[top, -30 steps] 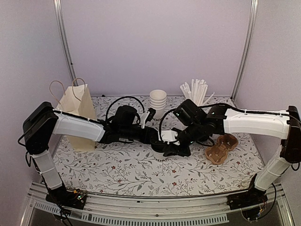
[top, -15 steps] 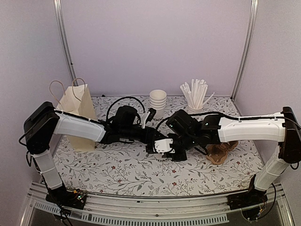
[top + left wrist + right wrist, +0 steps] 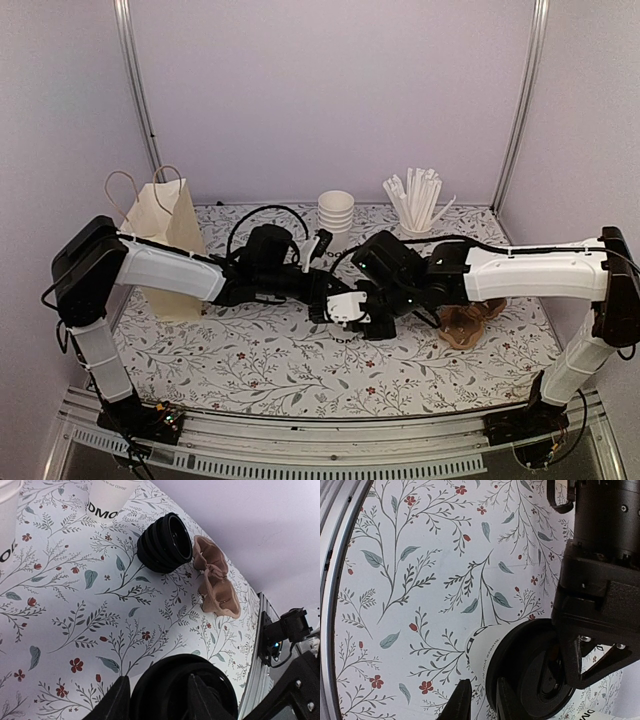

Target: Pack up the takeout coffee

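Far left of the lidded cup (image 3: 479,652): cream paper bag (image 3: 160,235), upright, well apart, handles up.

Immediately left of the lidded cup: left gripper (image 3: 160,701), fingers straddling the rim of the black lid (image 3: 535,677). Judged a firm pinch on the lidded cup, not a loose bracket.

Lidded cup itself: at mid-mat, under both wrists, upright so far as can be seen, with lettering low on the white wall.

Behind the lidded cup: stack of empty cups (image 3: 336,212).

Immediately right of the lidded cup: right gripper (image 3: 481,702), fingers nearly together and straddling the lid's rim at the cup wall. Cannot tell whether pressing or merely bracketing, though the tips are in view at the rim.

Behind and right of the lidded cup: white cup of straws (image 3: 415,200).

Right of the lidded cup: spare lids (image 3: 165,542) lying stacked on their side, then a brown pulp carrier (image 3: 468,322) just past them.

Hazards, as judged:
- Two claws crowded on one small cup. Any uncoordinated pull likely to tilt it or shear the lid off.
- Lid possibly seated unevenly. Cause: pressure at one rim point only. Consequence: a pop-off on lifting.
- Over-squeeze from the left side likely to buckle the paper wall.
- Long traverse to the bag, so a slipping grip could mean a dropped cup.
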Robot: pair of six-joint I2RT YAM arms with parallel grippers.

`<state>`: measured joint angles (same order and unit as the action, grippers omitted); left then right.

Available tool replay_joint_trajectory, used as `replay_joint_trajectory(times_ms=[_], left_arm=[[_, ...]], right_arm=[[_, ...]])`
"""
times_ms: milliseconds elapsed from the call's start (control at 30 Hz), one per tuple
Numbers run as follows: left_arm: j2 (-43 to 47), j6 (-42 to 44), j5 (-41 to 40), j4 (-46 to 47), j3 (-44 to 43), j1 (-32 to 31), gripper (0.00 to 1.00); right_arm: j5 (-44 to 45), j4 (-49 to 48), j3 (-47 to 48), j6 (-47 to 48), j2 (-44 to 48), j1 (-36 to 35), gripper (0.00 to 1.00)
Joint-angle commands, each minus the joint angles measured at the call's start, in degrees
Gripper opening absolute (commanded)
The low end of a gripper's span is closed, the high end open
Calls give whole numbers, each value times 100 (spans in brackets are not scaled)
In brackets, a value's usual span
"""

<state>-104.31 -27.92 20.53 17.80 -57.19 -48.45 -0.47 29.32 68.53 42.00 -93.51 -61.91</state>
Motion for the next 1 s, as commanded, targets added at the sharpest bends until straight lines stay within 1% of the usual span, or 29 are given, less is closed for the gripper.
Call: replay_joint_trajectory(times_ms=[0, 433, 567, 800, 867, 967], left_arm=[[-436, 160, -6, -955, 243, -174, 41], [-414, 151, -15, -965, 252, -174, 41], [-417, 164, -19, -977, 268, -178, 41], [-484, 164, -10, -972, 280, -174, 40], [-491, 172, -15, -980, 263, -174, 41], [-477, 202, -54, -1008, 219, -174, 41]], right_arm=[[108, 33, 195, -108, -10, 12, 20], [328, -106, -148, -45, -310, 12, 20], [417, -168, -477, 50, -475, -1, 19], [400, -416, -1316, 220, -762, -23, 14], [395, -471, -1411, 183, -843, -23, 14], [340, -531, -1367, 104, -674, -23, 15]])
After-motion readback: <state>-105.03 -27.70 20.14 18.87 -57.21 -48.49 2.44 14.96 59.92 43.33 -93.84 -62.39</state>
